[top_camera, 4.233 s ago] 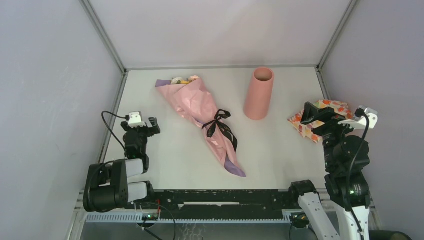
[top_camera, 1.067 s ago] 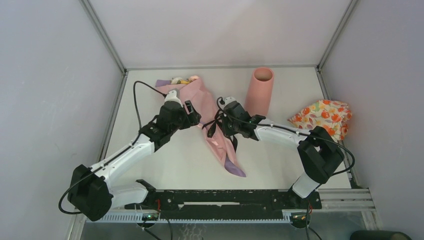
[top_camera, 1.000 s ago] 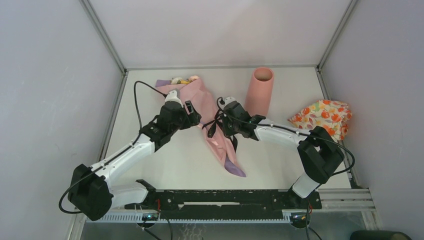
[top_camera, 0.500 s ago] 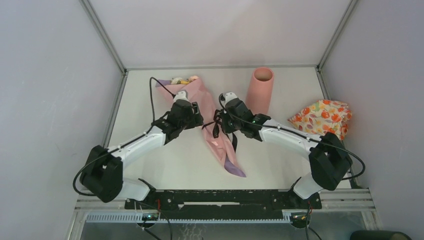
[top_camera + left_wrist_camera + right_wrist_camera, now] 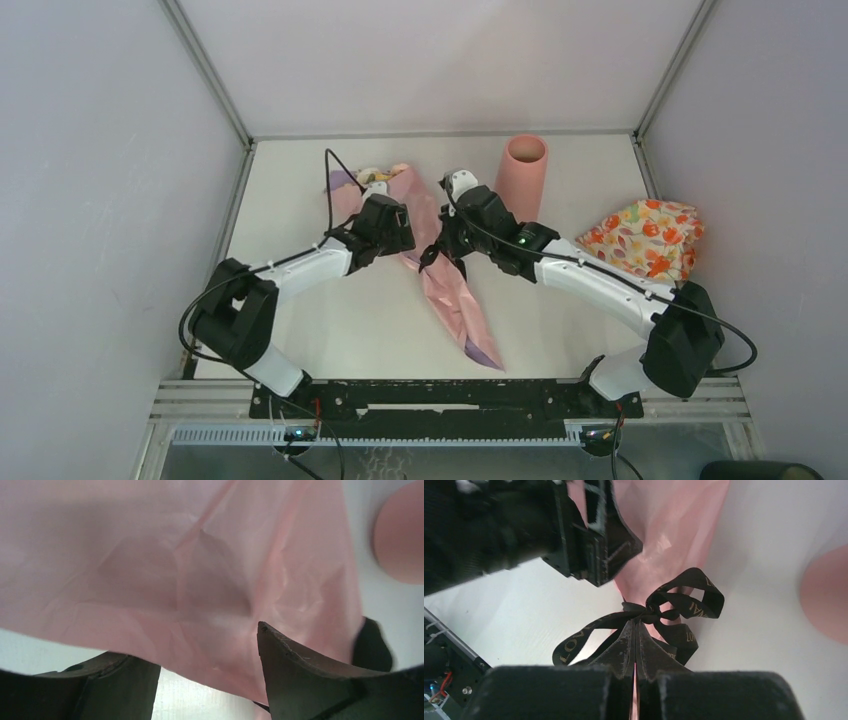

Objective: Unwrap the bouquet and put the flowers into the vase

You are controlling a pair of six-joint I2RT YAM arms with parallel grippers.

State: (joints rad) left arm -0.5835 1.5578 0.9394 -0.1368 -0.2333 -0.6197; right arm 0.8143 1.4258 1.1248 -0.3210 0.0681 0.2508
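Found right gripper (image 5: 635,630) pinched shut on ribbon (image 5: 644,612) at the knot; left gripper (image 5: 207,650) gaping wide, bouquet (image 5: 200,580) paper between jaws; both arms stretched toward tabletop (image 5: 290,200) centre.

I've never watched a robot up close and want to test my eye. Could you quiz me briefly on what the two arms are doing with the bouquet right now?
1. True or false: the vase lies on its side.
2. Fill the gap: over the bouquet, the left tool has its jaws ___.
3. What is the right tool shut on? A the vase; B the black ribbon; C nothing.

Key: 1 false, it stands upright; 2 open; 3 B.
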